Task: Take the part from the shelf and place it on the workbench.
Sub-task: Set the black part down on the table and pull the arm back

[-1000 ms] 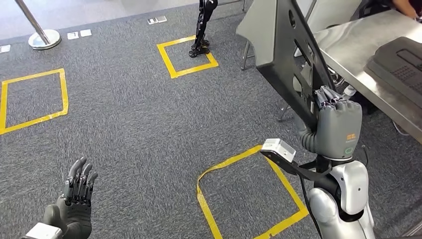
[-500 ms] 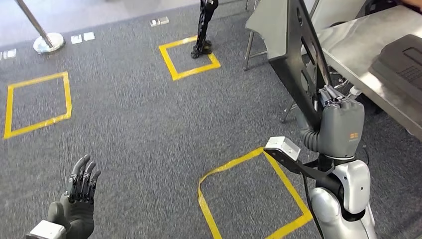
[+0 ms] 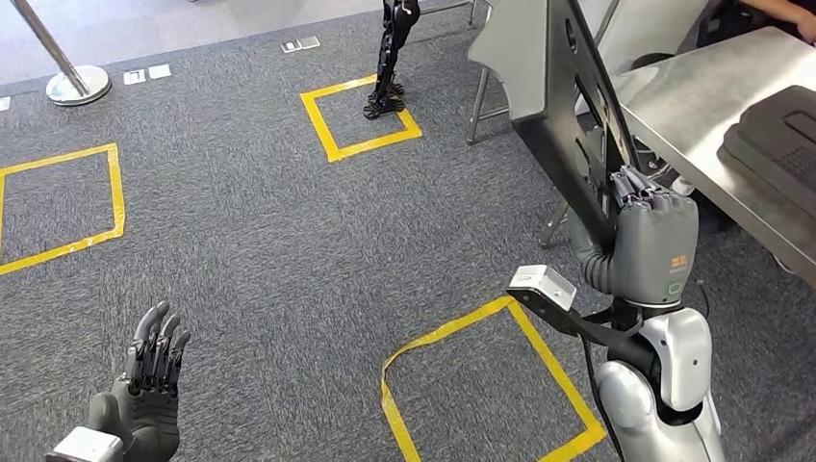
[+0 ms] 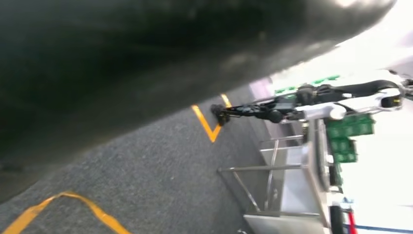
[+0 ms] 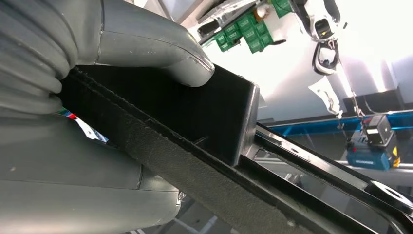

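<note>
A large dark panel-shaped part [image 3: 568, 106] with cut-outs stands upright in my right hand [image 3: 650, 231], which grips its lower edge at chest height. In the right wrist view my thumb [image 5: 160, 53] presses on the part's black felt-lined edge [image 5: 204, 122]. The steel workbench [image 3: 693, 106] lies to the right of the part, with another dark part [image 3: 779, 130] lying flat on it. My left hand [image 3: 149, 375] hangs low at the lower left over the carpet, fingers spread and holding nothing.
Grey carpet carries yellow taped squares [image 3: 361, 115], one [image 3: 491, 375] just in front of me. A black robot leg [image 3: 390, 58] stands in the far square. A stanchion base [image 3: 77, 82] sits far left. A metal frame [image 3: 476, 106] stands beside the bench.
The whole view has shifted slightly, so the camera moved. The part stays gripped in my right hand, held about the same in front of me. My left hand remains spread.
</note>
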